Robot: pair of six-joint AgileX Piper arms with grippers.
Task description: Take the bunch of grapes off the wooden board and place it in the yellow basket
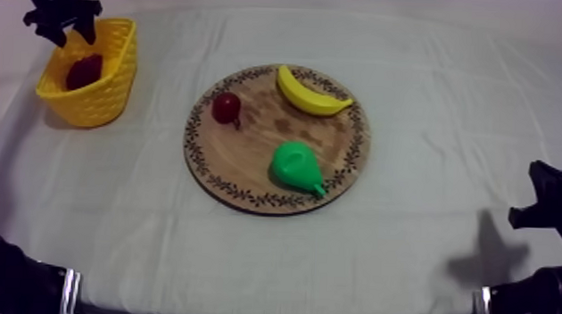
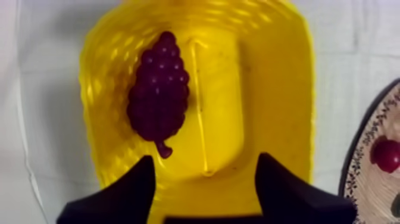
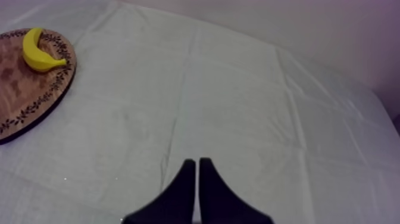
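Beneath open, empty left jaws, the bunch of grapes [image 2: 158, 89] lies in the yellow basket [image 2: 280, 89].

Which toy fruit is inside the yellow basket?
The bunch of grapes: it lies in the yellow basket below the left gripper, while the banana, pear and small red fruit sit on the wooden board.

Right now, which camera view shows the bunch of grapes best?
The left wrist view: the bunch of grapes lies whole in the yellow basket. In the top view the wall hides part of it. The right wrist view faces the banana.
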